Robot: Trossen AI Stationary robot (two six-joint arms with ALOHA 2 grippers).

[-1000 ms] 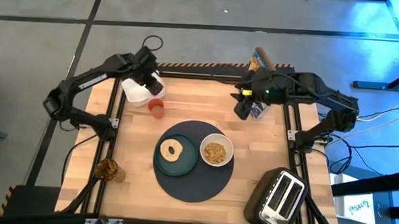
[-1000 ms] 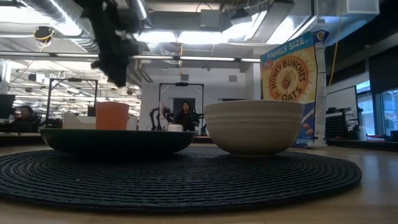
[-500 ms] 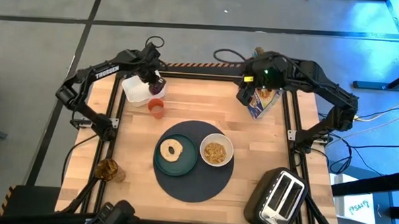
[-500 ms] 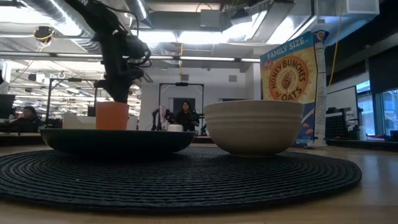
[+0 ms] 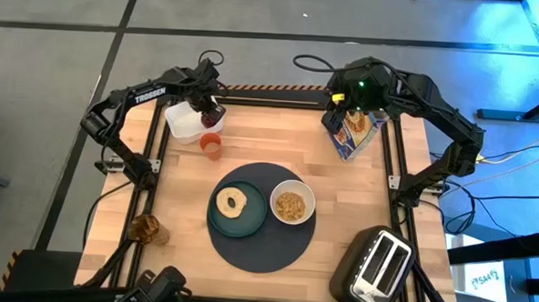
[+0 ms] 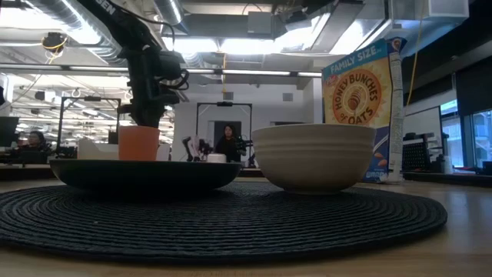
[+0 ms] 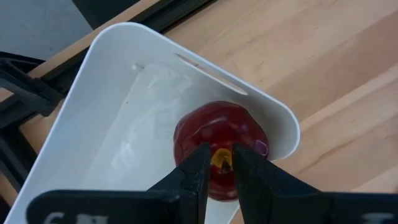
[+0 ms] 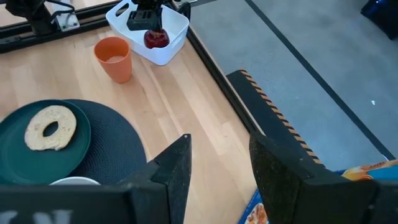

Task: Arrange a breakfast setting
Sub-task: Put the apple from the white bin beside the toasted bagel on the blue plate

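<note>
our left tool (image 7: 216, 163) pinches the stem of the small red apple (image 7: 219, 140) in the white bin (image 7: 118, 112) at the counter's far left corner; our right tool (image 8: 217, 167) hangs open above the cereal box (image 5: 354, 133).

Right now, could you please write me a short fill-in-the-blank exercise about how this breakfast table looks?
1. The left end effector pinches the stem of the small red ____ in the white plastic tub.
2. The tan ring-shaped bagel lies on the round teal ____.
3. The white ribbed bowl holds ____.
4. The small orange cup stands on the bare ____ tabletop.

Missing: apple; plate; cereal; wooden
</note>
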